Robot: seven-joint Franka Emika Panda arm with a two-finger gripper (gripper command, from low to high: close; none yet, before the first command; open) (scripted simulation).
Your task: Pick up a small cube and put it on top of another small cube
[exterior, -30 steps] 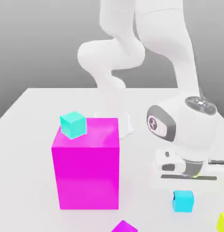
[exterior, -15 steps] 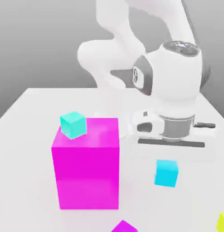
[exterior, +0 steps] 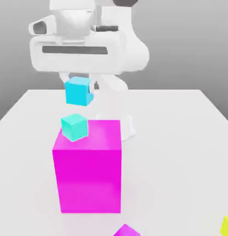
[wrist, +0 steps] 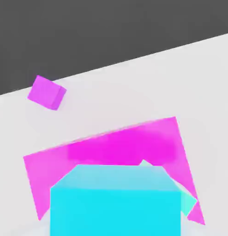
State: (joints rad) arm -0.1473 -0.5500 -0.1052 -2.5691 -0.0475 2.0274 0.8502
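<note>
The small sky-blue cube (exterior: 78,91) hangs in the air under my gripper (exterior: 79,85), which is shut on it. It sits a short way above the teal small cube (exterior: 74,126), which rests on the far corner of the big magenta block (exterior: 88,173) at the exterior view's left. In the hand view the sky-blue cube (wrist: 115,203) is close up, with the magenta block's top (wrist: 120,147) behind it and a sliver of the teal cube (wrist: 189,201) peeking out beside it.
A small purple-magenta cube (exterior: 126,230) lies on the white table (exterior: 180,156) near the front edge, also seen in the hand view (wrist: 46,93). A yellow-green cube (exterior: 227,226) sits at the front of the exterior view's right. The arm's base stands behind the block.
The gripper has lifted the sky-blue cube off the table at the exterior view's right and carried it up and left, to just above the teal cube.
</note>
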